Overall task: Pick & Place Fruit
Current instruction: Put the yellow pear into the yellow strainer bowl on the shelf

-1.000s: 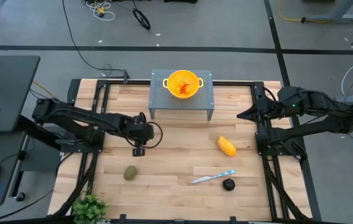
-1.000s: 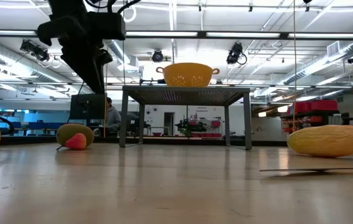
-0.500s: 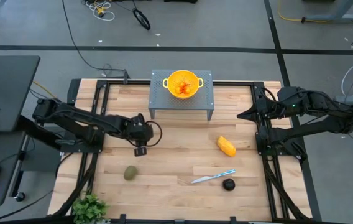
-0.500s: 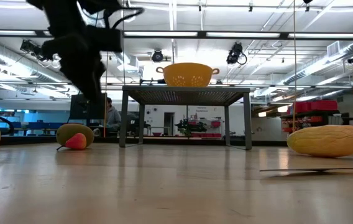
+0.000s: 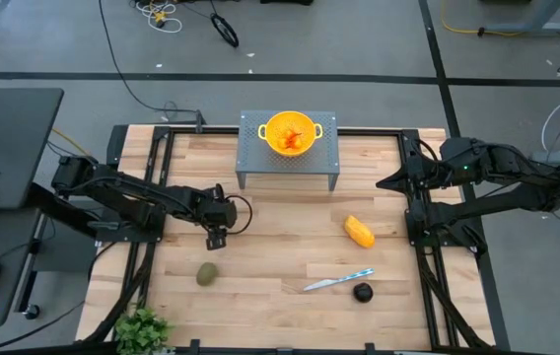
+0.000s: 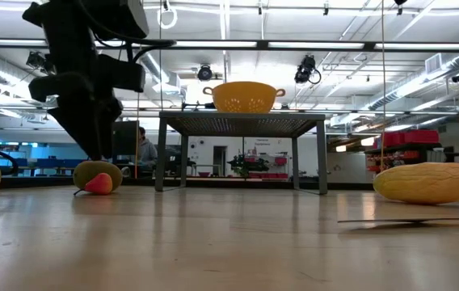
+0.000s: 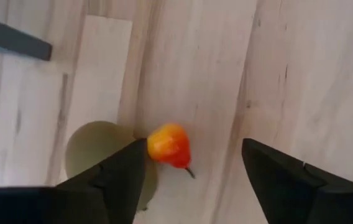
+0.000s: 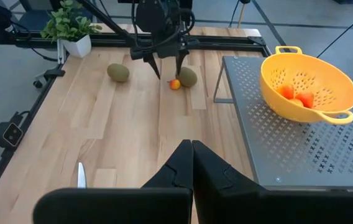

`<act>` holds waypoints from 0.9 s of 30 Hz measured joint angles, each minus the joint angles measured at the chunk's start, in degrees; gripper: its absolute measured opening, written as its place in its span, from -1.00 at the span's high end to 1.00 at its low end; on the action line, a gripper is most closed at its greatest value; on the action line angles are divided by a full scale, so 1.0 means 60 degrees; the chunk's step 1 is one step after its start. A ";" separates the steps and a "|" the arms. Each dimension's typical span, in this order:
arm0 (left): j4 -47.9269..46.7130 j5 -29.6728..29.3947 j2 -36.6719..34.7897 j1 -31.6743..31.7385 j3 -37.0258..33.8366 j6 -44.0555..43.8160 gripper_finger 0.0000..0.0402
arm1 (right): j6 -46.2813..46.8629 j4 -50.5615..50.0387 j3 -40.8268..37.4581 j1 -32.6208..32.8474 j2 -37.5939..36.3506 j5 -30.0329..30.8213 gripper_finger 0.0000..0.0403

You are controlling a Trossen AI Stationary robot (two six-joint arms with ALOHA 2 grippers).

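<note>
My left gripper [image 7: 189, 158] hung above the table [image 5: 290, 222] with its fingers [image 7: 123, 171] spread wide and nothing between them but air. Directly below the gap lay a small orange-red fruit [image 7: 169, 145], its yellow-orange end turned away from me and its red end, with a short dark stem, pointing back toward my wrist. Touching it, under one of my fingers, sat an olive-brown oval fruit [image 7: 92, 152], partly hidden by that finger. In the right wrist view the same pair showed just beneath my fingertips: the small red piece [image 8: 174, 84] beside the olive oval [image 8: 188, 76], whose long axis ran roughly across the boards. A second olive oval [image 8: 119, 73] lay well apart from my gripper, nearer the table's front edge. The yellow-orange oblong [image 5: 359, 232] lay far off toward the other arm, its long axis slanted. My right gripper [image 8: 192, 163] waited with fingers pressed together, empty, by the perforated stand [image 8: 301, 149] carrying the yellow bowl [image 8: 310, 102].
</note>
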 joint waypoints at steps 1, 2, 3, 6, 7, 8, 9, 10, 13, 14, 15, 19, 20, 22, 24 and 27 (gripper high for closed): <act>-0.0002 -0.0035 0.0000 0.0002 0.0000 0.0080 -0.39 | 0.0003 -0.0007 0.0000 -0.0001 0.0000 0.0000 1.00; 0.0002 -0.0049 0.0000 0.0000 0.0000 0.0197 -0.40 | 0.0003 -0.0012 0.0000 -0.0002 0.0000 0.0000 1.00; 0.0002 -0.0056 0.0000 0.0000 0.0000 0.0259 -0.41 | 0.0003 -0.0019 0.0000 0.0001 0.0000 0.0000 1.00; 0.0040 -0.0059 0.0000 0.0002 0.0000 0.0493 -0.41 | 0.0003 -0.0022 0.0000 0.0000 0.0000 0.0000 1.00; 0.0085 -0.0054 0.0000 0.0001 0.0000 0.0539 -0.41 | 0.0003 -0.0022 0.0000 0.0001 0.0000 0.0000 1.00; 0.0167 -0.0033 0.0000 0.0004 -0.0001 0.0585 -0.41 | 0.0003 -0.0022 0.0000 0.0000 0.0000 0.0000 1.00; 0.0302 0.0004 0.0000 0.0001 -0.0023 0.0638 -0.41 | 0.0003 -0.0022 0.0000 0.0001 0.0000 0.0000 1.00; 0.0463 0.0010 -0.0004 0.0000 -0.0091 0.0682 -0.41 | 0.0002 -0.0022 0.0000 0.0001 0.0000 0.0000 1.00; 0.0649 0.0014 -0.0004 0.0007 -0.0373 0.0670 -0.41 | 0.0001 -0.0046 0.0000 0.0000 0.0000 0.0000 1.00; 0.0770 0.0010 -0.0004 0.0031 -0.0448 0.0660 -0.41 | 0.0003 -0.0080 0.0000 0.0000 0.0000 0.0000 1.00; 0.0879 0.0026 -0.0004 0.0077 -0.0525 0.0624 -0.40 | 0.0003 -0.0121 0.0000 -0.0002 0.0000 -0.0003 1.00; 0.0949 0.0079 -0.0004 0.0390 -0.0821 0.0446 -0.40 | -0.0001 -0.0167 0.0000 0.0000 0.0000 0.0000 1.00; 0.0974 0.0090 -0.0004 0.0476 -0.0864 0.0448 -0.40 | -0.0016 -0.0167 0.0000 -0.0002 0.0000 0.0000 1.00; 0.0993 0.0177 -0.0004 0.0632 -0.0907 0.0503 -0.40 | -0.0026 -0.0167 0.0000 0.0000 0.0000 0.0000 1.00; 0.1068 0.0188 -0.0004 0.0766 -0.0907 0.0705 -0.40 | -0.0026 -0.0167 0.0000 -0.0001 0.0000 0.0000 1.00; 0.1230 0.0249 -0.0004 0.0964 -0.0907 0.0940 -0.40 | -0.0026 -0.0167 0.0000 0.0000 0.0000 0.0000 1.00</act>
